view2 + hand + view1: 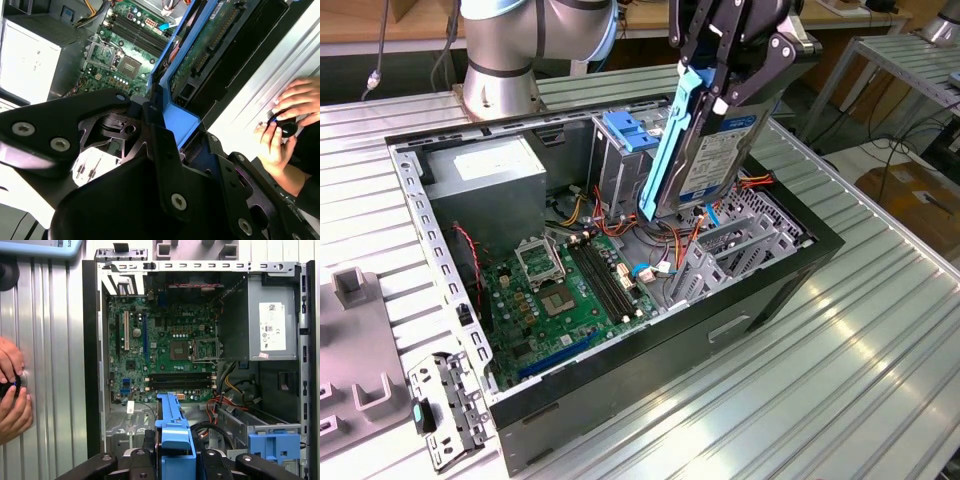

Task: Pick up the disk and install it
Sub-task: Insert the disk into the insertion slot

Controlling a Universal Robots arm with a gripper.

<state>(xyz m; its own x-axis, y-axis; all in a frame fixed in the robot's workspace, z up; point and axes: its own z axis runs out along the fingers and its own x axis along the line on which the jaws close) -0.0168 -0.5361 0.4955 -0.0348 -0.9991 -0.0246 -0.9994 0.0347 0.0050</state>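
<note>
My pincer (722, 88) is clamped shut on the top end of the disk (717, 160), which hangs on edge, slightly tilted, above the open computer case (650, 385), its lower end near the metal cage (618, 175) with the blue latch (632, 130) and over loose cables (672, 236).

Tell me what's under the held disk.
Orange cables and a grey metal bracket lie below the disk, which the pincer grips. The floor behind its lower end is hidden.
</note>
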